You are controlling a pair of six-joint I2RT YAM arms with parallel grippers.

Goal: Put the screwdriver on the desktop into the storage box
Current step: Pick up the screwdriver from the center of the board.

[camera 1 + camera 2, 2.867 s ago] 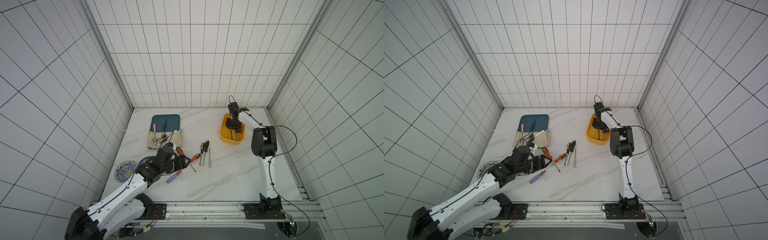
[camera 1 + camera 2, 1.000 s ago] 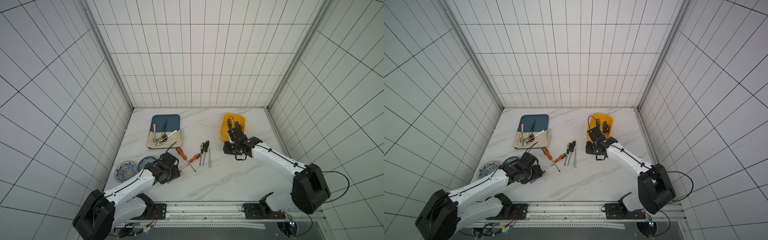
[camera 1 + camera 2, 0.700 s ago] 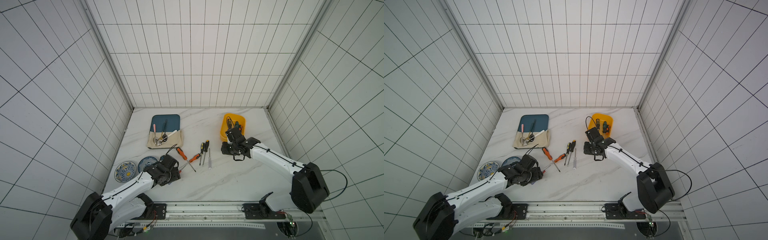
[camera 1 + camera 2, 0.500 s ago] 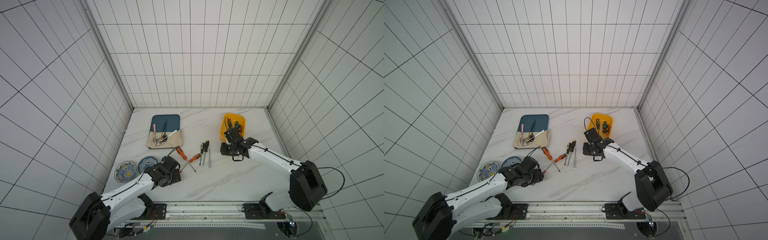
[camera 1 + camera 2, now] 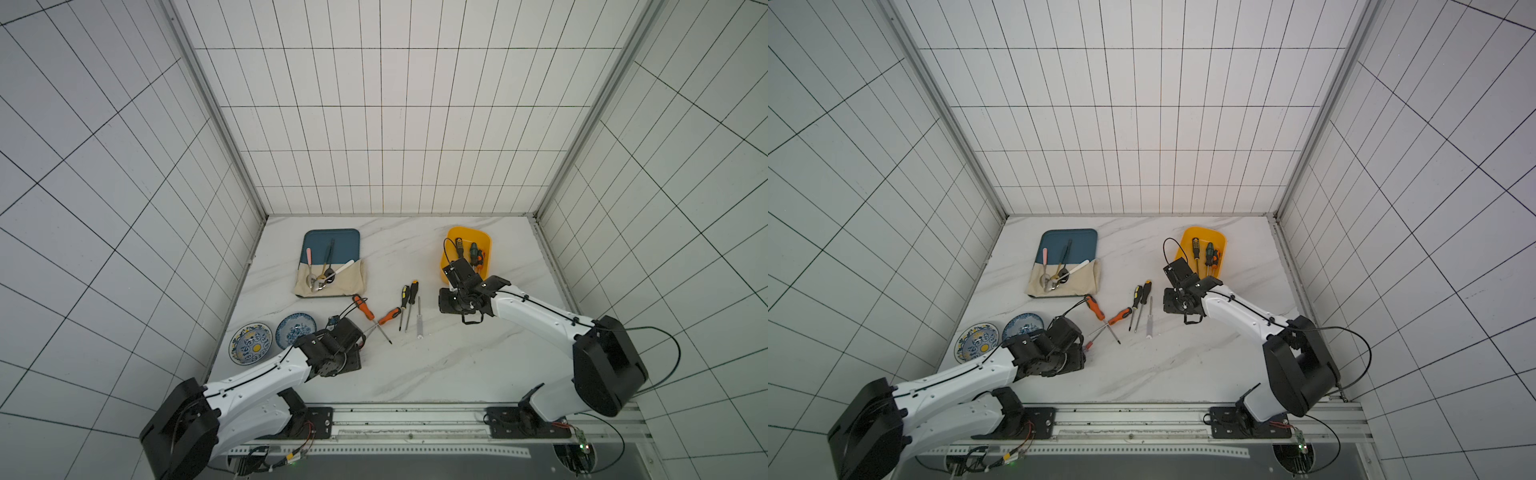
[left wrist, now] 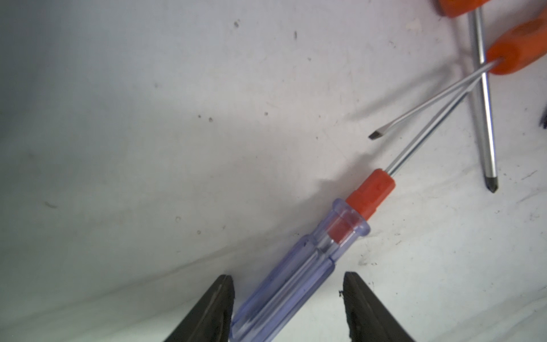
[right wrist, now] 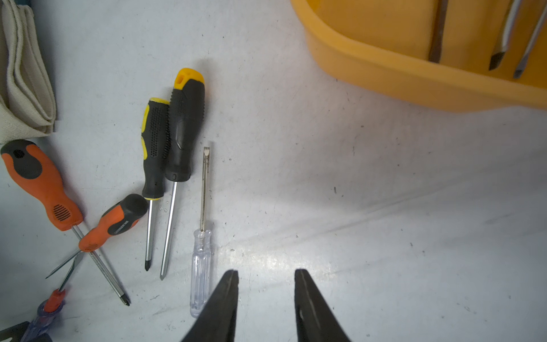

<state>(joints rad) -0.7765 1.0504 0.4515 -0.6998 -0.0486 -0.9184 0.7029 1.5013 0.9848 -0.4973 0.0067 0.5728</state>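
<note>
Low down, left pincer (image 6: 287, 275) straddles screwdriver (image 6: 322, 245) handle.

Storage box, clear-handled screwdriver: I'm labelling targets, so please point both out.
storage box (image 7: 384, 69): right wrist view, on its outer yellow wall.
clear-handled screwdriver (image 7: 201, 260): right wrist view, on its transparent handle.
</note>
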